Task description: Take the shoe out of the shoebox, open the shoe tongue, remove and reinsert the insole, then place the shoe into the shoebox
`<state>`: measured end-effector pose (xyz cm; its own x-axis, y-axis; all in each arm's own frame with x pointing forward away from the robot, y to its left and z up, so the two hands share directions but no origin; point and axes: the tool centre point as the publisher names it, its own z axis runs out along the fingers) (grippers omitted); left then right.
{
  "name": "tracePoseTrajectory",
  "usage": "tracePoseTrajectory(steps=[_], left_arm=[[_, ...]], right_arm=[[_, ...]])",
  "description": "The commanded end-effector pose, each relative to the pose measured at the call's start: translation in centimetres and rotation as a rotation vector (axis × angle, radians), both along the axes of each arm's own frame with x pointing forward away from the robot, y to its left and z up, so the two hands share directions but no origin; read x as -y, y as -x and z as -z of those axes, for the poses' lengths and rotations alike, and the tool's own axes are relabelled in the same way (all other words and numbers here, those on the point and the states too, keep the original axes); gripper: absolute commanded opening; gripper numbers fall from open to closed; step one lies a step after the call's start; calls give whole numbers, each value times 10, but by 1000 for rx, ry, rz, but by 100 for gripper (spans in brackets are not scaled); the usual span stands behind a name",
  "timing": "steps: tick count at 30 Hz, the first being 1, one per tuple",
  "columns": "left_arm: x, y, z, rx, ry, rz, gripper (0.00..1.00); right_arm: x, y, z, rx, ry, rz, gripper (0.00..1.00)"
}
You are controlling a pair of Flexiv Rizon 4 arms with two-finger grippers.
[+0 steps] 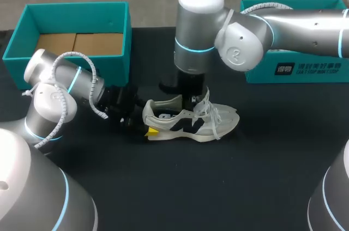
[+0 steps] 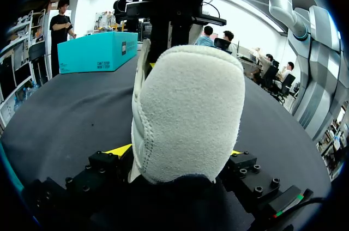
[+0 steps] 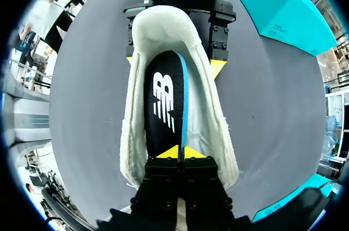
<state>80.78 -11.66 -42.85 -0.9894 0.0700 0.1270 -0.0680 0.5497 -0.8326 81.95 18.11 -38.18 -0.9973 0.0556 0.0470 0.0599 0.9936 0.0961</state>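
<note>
the white shoe (image 1: 191, 122) stands upright on the dark counter (image 1: 218, 187), near the open teal shoebox (image 1: 76, 24). the left claw (image 2: 177, 152) clamps its heel from both sides. the right claw (image 3: 181, 152) reaches into the shoe, tips pinched on the black insole (image 3: 163, 100)

Cream shoe (image 1: 192, 123); black insole (image 3: 163, 100) inside, white logo, blue edge; teal shoebox (image 1: 76, 18) behind shoe; black counter (image 1: 218, 182).
</note>
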Motion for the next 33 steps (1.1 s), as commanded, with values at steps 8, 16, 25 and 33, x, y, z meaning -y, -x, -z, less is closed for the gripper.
tracePoseTrajectory(steps=[8, 16, 25, 33], left_arm=[[1, -2, 4, -2, -1, 1, 0], [1, -2, 4, -2, -1, 1, 0], [1, -2, 4, -2, -1, 1, 0], [1, -2, 4, -2, -1, 1, 0]], right_arm=[[16, 6, -27, 35, -56, -27, 0], [22, 5, -42, 64, -148, -38, 0], [1, 5, -61, 41, -263, -100, 0], [-19, 3, -59, -6, -275, -148, 0]])
